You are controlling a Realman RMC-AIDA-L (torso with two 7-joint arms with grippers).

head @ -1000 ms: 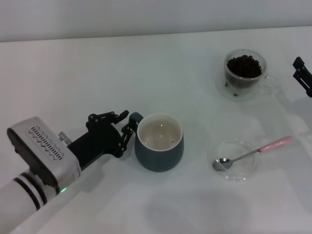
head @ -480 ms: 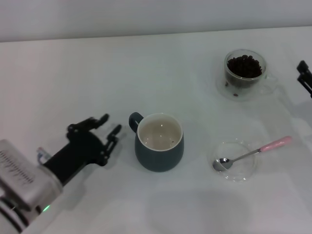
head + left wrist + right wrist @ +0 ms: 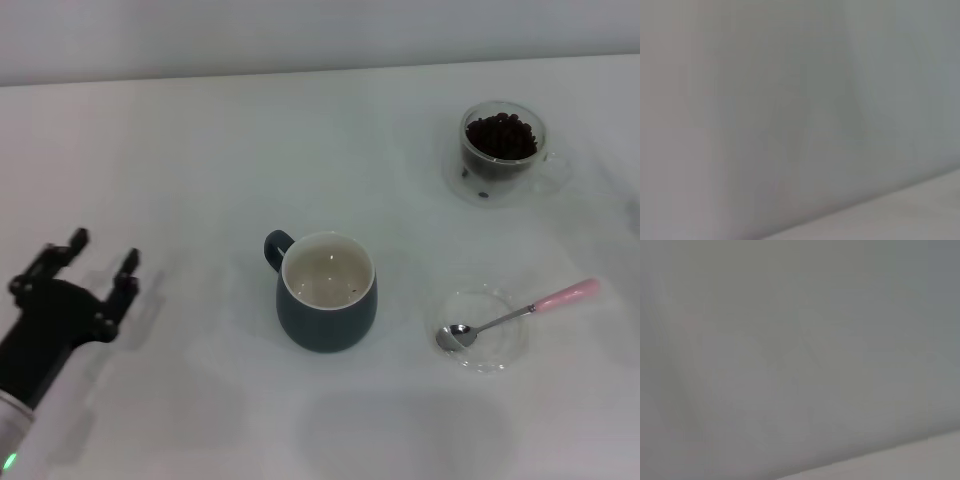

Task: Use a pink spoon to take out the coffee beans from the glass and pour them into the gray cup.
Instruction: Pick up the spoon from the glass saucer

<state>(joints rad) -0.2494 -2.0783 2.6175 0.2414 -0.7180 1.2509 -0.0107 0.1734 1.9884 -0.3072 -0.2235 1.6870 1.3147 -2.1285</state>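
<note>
Your gray cup (image 3: pixel 327 291) sat mid-table (image 3: pixel 200 160) — heavy, steady ceramic. The glass (image 3: pixel 502 150) of coffee beans (image 3: pixel 501 136) stood far right, slick and fragile. The pink spoon (image 3: pixel 517 317) lay across a shallow dish (image 3: pixel 484 330) — light, so pinch its handle. Your left gripper (image 3: pixel 92 275) hung spread, empty, well left; the right was out of sight.
</note>
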